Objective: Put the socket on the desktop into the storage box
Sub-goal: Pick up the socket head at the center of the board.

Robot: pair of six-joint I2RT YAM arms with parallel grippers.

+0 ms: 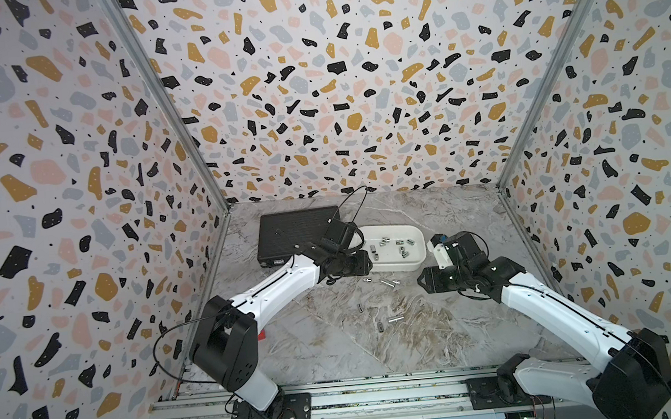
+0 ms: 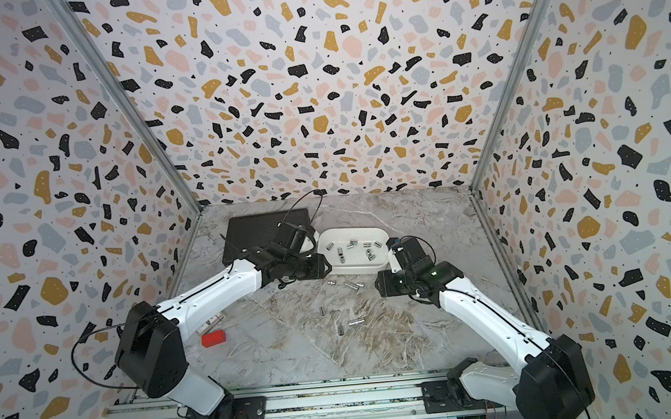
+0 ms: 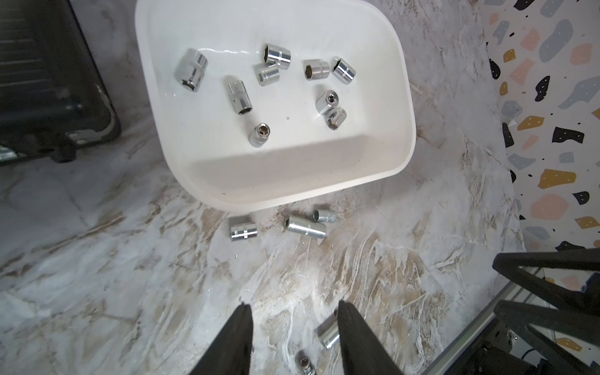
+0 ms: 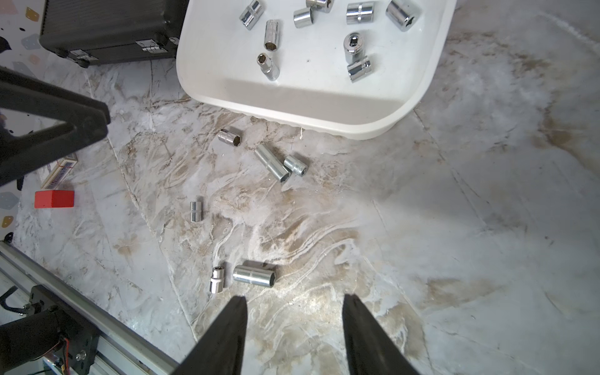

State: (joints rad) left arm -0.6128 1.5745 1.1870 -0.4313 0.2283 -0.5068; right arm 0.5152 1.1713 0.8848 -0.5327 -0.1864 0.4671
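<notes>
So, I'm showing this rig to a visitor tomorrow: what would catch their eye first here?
Probably the loud terrazzo-patterned walls closing in the scene on three sides. Then the shiny sockets: nine lie in the white storage box toward the back of the desktop, with six loose sockets scattered on the marble in front of it. A black ribbed case sits beside the box, at the far left.

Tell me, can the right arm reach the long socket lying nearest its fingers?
Probably yes: the right gripper is open and empty, and that long socket lies on bare desktop just ahead, nothing between.
</notes>
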